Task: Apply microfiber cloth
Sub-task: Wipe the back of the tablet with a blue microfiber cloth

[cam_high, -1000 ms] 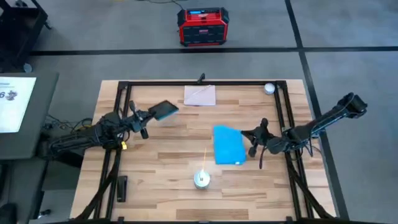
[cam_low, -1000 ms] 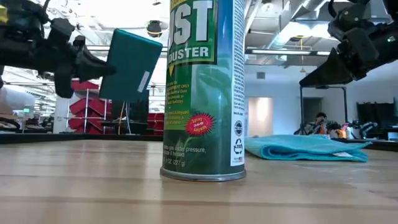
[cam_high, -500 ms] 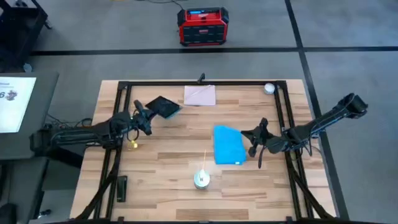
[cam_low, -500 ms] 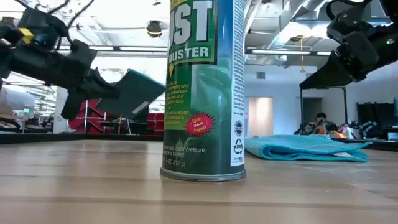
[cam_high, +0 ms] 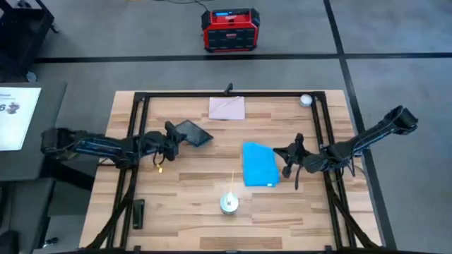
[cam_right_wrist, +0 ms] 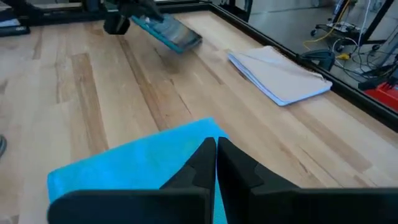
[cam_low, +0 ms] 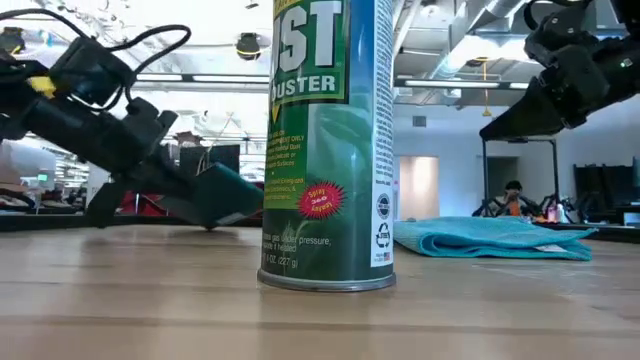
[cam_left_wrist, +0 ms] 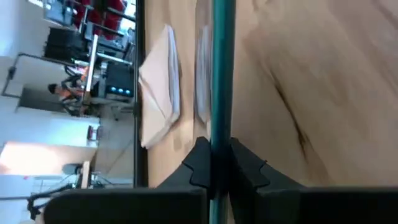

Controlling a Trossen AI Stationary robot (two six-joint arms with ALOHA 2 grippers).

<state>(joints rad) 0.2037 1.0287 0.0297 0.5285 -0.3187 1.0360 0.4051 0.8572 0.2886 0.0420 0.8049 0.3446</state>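
Note:
The sky-blue microfiber cloth (cam_high: pixel 259 164) lies folded flat on the table right of the middle, also in the low view (cam_low: pixel 495 240) and the right wrist view (cam_right_wrist: pixel 137 168). My right gripper (cam_high: pixel 286 156) is shut and hangs just above the cloth's right edge, clear of it (cam_low: pixel 520 115). My left gripper (cam_high: pixel 176 134) is shut on the black tablet (cam_high: pixel 193 132) with its teal back, low over the table's left half (cam_low: pixel 215 195). My left gripper pinches the tablet near its left edge (cam_left_wrist: pixel 219 146), one finger (cam_left_wrist: pixel 198 167) on each flat face. The fingers come from the table's left, slanting down. The tablet is tilted, its free end (cam_low: pixel 235 190) close over the table. Whether it touches the wood I cannot tell.
A green duster can (cam_high: pixel 228 203) stands near the front middle (cam_low: pixel 330 140). A pale beige notebook (cam_high: pixel 227 108) lies at the far edge, a small white thing (cam_high: pixel 305 100) at the far right. A black frame (cam_high: pixel 233 92) rims the table. A dark object (cam_high: pixel 138 213) lies near left.
My left gripper has gone down and a little toward the table's right edge with the tablet. The tablet has tipped from steeply upright to a low slant close over the table.

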